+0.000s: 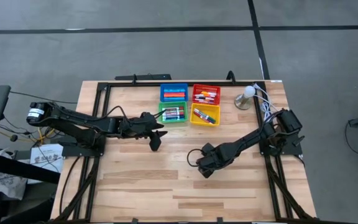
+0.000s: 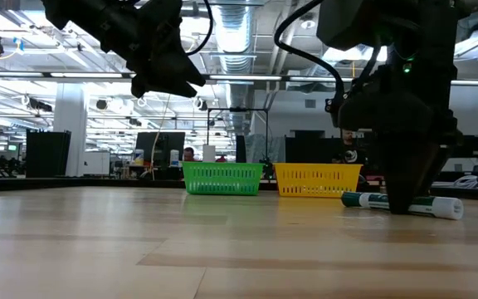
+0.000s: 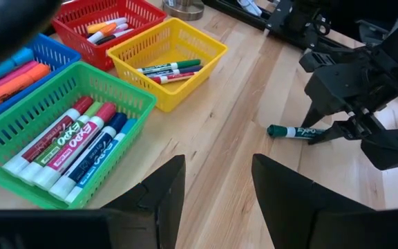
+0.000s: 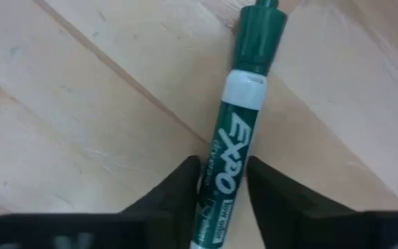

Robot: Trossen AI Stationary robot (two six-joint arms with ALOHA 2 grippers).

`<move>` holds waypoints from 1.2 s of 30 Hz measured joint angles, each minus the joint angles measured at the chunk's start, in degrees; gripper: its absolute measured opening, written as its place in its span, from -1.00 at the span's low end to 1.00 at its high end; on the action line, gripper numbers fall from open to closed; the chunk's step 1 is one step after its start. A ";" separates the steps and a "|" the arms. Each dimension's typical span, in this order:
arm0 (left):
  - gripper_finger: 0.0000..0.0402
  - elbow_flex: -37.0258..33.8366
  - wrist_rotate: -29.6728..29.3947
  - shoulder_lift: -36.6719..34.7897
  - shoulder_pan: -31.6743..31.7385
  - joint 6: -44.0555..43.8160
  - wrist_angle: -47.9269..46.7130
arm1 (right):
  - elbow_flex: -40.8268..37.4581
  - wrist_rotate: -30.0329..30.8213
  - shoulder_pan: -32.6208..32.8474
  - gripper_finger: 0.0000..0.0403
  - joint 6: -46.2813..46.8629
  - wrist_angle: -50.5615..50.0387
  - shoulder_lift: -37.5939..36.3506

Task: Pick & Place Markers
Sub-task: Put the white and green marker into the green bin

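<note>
A green-capped white marker [image 4: 235,131] lies flat on the wooden table, also seen as the marker [image 3: 294,131] and the marker [image 2: 438,205]. My right gripper [image 4: 223,190] is down at it, right of the table's middle [image 1: 202,165], and is closing on its barrel. My left gripper [image 3: 218,183] is open and hangs above the table [image 2: 166,79], just on the near side of the green bin [image 1: 173,114]. Other markers lie in the green bin [image 3: 61,111], the yellow bin [image 3: 168,59], the red bin [image 3: 109,24] and the blue bin [image 1: 173,93]. My right gripper has the marker's printed barrel [image 4: 221,162], behind the cap, between its two fingers. The fingers [image 4: 175,190] come from above, pointing down, and lie across the marker. The marker lies flat along the table, cap end [image 4: 260,38] pointing away from the fingers.
The four bins stand in a square at the table's far middle. A round metal-based lamp [image 1: 246,96] with white cables sits at the far right corner. Bare wood [image 1: 166,186] stretches across the near half. Black frame rails run along the table's left and right edges.
</note>
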 joint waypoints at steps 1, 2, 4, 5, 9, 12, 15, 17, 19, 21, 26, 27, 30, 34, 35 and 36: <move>-0.17 0.00 0.02 0.00 0.00 0.00 0.00 | 0.00 -0.12 0.00 -0.48 0.00 0.20 0.00; -0.17 0.00 0.02 0.00 0.00 0.00 0.00 | 0.00 -0.34 0.00 -0.56 0.00 0.42 0.00; -0.17 0.00 0.02 0.00 0.00 0.00 0.04 | 0.00 -0.46 -0.13 -0.69 0.00 0.96 -0.02; -0.17 0.00 0.02 0.00 0.00 0.00 0.11 | 0.00 -0.51 -0.17 -0.75 0.00 1.25 -0.06; -0.17 0.00 0.02 0.00 -0.02 0.00 0.24 | 0.58 -0.45 -0.60 -0.78 -0.06 2.46 -1.14; -0.17 0.00 0.24 -0.51 -0.02 -0.02 0.64 | 0.57 0.01 -1.60 -0.78 0.27 5.14 -3.26; -0.17 0.00 2.11 -1.85 0.00 -0.02 1.42 | 0.73 2.54 -2.93 -0.78 -0.31 7.91 -7.84; -0.17 0.00 3.28 -3.35 -0.02 -0.02 1.51 | 0.79 4.53 -3.92 -0.78 -1.95 11.58 -10.21; -0.17 0.00 4.69 -4.91 0.00 -0.02 1.85 | 0.72 6.14 -4.96 -0.78 -5.06 15.29 -13.03; -0.17 0.00 6.09 -6.49 0.00 -0.02 2.13 | 0.90 6.65 -5.99 -0.78 -9.32 21.20 -15.71; -0.17 0.03 12.89 -8.84 -0.03 0.27 7.22 | 0.90 5.74 -8.42 -0.78 -22.87 36.72 -19.14; -0.17 0.02 14.96 -9.11 -0.02 0.91 7.83 | 0.90 4.97 -8.96 -0.78 -24.65 39.31 -19.55; -0.17 0.02 21.16 -9.39 -0.32 2.90 11.93 | 0.95 3.12 -10.41 -0.78 -28.11 43.04 -19.74; -0.17 0.02 24.48 -9.68 -1.39 5.14 15.83 | 0.90 -0.03 -11.81 -0.78 -31.28 47.34 -19.45; -0.17 0.02 24.48 -9.68 -1.68 5.63 16.27 | 0.91 -1.11 -11.90 -0.78 -31.80 49.38 -19.15; -0.17 0.02 24.50 -9.68 -1.76 5.83 16.39 | 0.99 -1.77 -11.91 -0.78 -32.18 51.05 -18.84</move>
